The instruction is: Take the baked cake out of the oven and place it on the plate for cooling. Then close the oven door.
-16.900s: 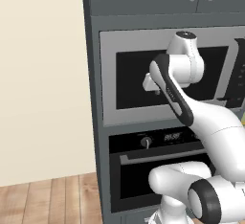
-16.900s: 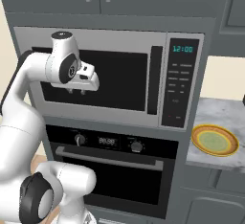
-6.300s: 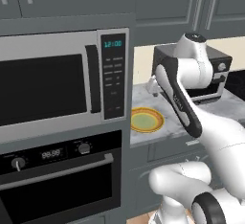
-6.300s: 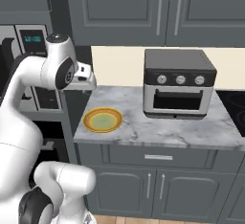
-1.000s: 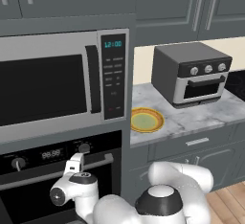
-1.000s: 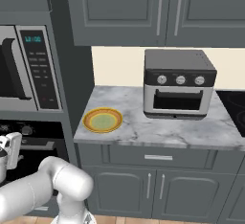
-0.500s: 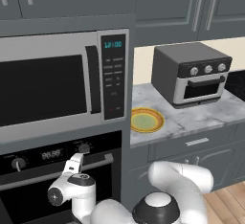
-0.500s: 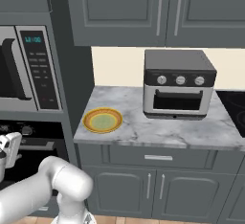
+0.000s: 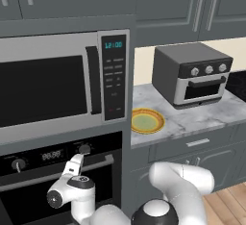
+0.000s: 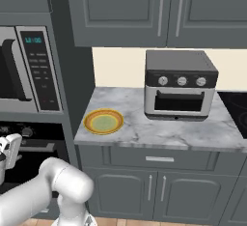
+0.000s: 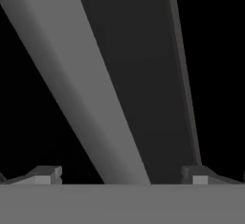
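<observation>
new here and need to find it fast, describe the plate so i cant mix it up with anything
Start at the grey marble counter to the right of the tall appliance column. The plate lies flat at its left end, left of the boxy toaster oven. It is the only round, brightly coloured thing there: yellow-orange rim, pale green centre.

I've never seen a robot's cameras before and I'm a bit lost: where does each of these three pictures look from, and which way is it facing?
Left base view: behind the arm's left, facing the microwave, oven door and plate; the white arm rises lower right, gripper at the door handle.
Right base view: behind its right, facing the counter and toaster oven; arm lower left.
Hand view: on the hand, close against the handle; open fingertips below.
Shared: both base views show the plate, toaster oven and microwave.
</observation>
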{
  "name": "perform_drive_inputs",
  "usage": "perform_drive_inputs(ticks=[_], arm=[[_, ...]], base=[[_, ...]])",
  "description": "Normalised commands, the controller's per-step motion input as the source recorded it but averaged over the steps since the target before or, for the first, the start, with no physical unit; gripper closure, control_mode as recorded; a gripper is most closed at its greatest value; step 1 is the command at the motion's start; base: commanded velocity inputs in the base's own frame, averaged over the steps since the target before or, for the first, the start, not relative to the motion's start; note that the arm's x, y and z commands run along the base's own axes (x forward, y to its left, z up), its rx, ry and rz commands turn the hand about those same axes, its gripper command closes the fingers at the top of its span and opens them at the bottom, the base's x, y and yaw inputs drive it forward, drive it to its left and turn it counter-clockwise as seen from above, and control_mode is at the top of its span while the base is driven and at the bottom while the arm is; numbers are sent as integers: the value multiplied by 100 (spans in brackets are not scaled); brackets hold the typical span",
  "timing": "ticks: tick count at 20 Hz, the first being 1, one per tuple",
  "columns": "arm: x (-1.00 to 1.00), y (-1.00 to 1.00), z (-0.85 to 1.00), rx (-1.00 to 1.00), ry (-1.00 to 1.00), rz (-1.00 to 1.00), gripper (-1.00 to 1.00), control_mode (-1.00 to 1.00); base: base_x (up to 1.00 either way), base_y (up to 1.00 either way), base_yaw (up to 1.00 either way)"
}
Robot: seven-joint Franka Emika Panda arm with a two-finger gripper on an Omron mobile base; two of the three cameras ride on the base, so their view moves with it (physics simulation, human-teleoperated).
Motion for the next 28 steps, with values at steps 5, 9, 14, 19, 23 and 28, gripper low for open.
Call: perform_drive_inputs(ticks=[5,9,14,19,23,28], arm=[[-37,-6,-61,-1,0,0,-100,-100],[-35,-1,-54,0,0,0,-100,-100],[-10,0,-53,0,1,0,-100,-100],[-75,0,-49,-3,15,1,-100,-100],[-76,0,-42,-7,28,0,-100,-100],[-70,0,-33,-6,35,0,-100,-100]], base=[[0,0,0],[0,0,0],[0,0,0],[0,0,0],[0,0,0],[0,0,0]])
